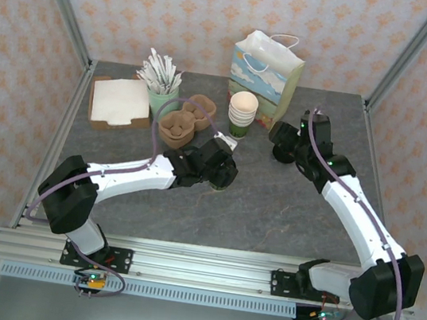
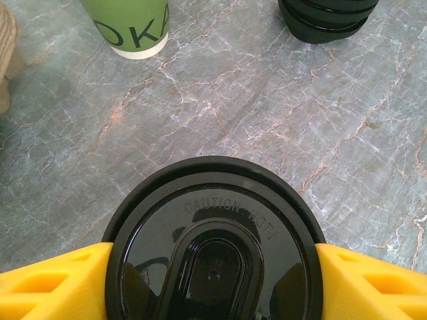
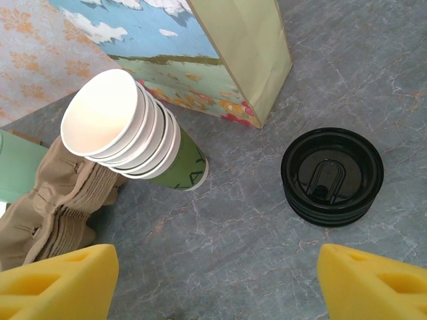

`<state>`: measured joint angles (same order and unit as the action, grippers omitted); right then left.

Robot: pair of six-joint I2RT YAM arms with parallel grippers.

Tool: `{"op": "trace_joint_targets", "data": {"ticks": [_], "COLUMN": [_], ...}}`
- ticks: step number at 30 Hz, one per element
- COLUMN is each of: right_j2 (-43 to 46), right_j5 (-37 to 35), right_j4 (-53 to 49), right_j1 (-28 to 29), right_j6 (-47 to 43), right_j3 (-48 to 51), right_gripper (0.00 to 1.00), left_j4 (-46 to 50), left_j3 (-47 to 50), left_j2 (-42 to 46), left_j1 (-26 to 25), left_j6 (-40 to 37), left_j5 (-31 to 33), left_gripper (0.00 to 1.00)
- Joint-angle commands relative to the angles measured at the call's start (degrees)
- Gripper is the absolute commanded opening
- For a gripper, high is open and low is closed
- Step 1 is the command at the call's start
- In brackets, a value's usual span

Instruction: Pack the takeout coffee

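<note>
Black-lidded takeout coffee (image 2: 215, 230) stands upright (lid (image 2: 220, 200) skyward, axis vertical), clamped in the left pincer (image 2: 213, 270); right pincer (image 3: 217, 270) gapes.

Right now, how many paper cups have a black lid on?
1. The paper cup topped by a round black plastic lid is gripped in the left tool. The stack of cream-and-green paper cups beside the landscape-printed paper bag has no lids.

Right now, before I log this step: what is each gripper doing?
Left gripper: closed on the takeout coffee.
Right gripper: open, holding nothing.
</note>
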<state>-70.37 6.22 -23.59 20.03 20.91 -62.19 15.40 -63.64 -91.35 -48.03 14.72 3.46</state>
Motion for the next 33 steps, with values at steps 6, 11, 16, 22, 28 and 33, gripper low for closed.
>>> {"op": "trace_joint_targets", "data": {"ticks": [6, 11, 16, 22, 28, 33], "right_j2": [-1.01, -1.35, -1.72, -1.64, -1.04, -1.02], "right_j5": [0.96, 1.32, 1.72, 1.45, 0.99, 1.08], "right_j4": [0.13, 0.29, 0.47, 0.48, 0.32, 0.48], "right_j1": [-0.37, -0.39, -0.35, -0.37, -0.38, -0.39], "right_j6": [0.01, 0.23, 0.40, 0.36, 0.19, 0.44], "right_j3": [-1.18, -1.35, -1.29, -0.75, 0.22, 0.58], "right_gripper": [0.79, 0.79, 0.79, 0.79, 0.79, 0.79], "left_j4": [-0.85, -1.21, -0.98, -1.25, -1.40, -1.59], "left_j3": [-0.52, -0.54, -0.70, -0.66, 0.17, 0.42], "left_j2": [-1.01, -1.19, -1.11, -0.49, -0.58, 0.34], "left_j1": [-0.63, -0.62, -0.62, -0.62, -0.62, -0.65], "left_j6": [1.34, 1.96, 2.59, 2.68, 2.51, 2.60], "left_j5": [0.86, 1.24, 2.65, 3.00, 2.55, 2.52], "left_gripper": [0.72, 0.72, 0.72, 0.72, 0.72, 0.72]}}
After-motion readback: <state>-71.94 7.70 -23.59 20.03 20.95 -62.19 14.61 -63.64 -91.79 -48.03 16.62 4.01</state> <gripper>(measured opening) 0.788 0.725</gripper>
